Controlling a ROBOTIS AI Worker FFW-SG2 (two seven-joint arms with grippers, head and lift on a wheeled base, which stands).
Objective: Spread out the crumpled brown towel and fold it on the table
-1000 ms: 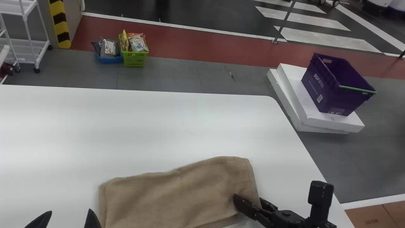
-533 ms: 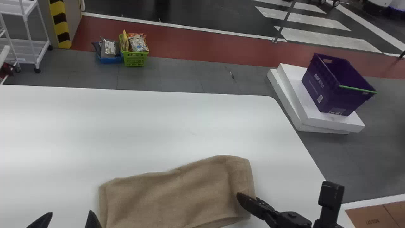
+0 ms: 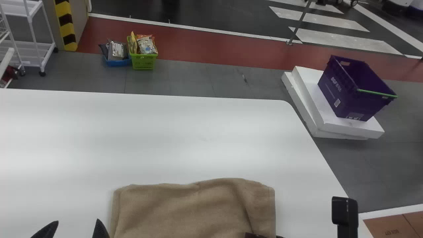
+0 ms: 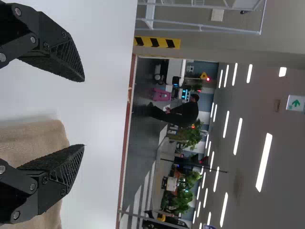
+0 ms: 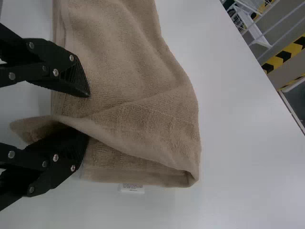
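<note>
The left pincer (image 3: 75,228) is near the towel's (image 3: 195,208) left end, fingers spread. The right pincer (image 3: 263,235) is at the towel's right end, fingers parted, one tucked under its upper layer.

My count. Grippers: two, my left gripper (image 3: 75,228) and my right gripper (image 3: 264,236), two fingers apiece. Towel (image 3: 185,210): one, bearing one white label (image 5: 132,189). Table (image 3: 198,132): one. Purple crate (image 3: 342,99): one. White slabs (image 3: 350,128): two. Baskets: two, one green basket (image 3: 143,62), one blue basket (image 3: 117,62). Striped post (image 3: 67,26): one. White trolley (image 3: 43,49): one at least, possibly two; cropped at my left edge.
</note>
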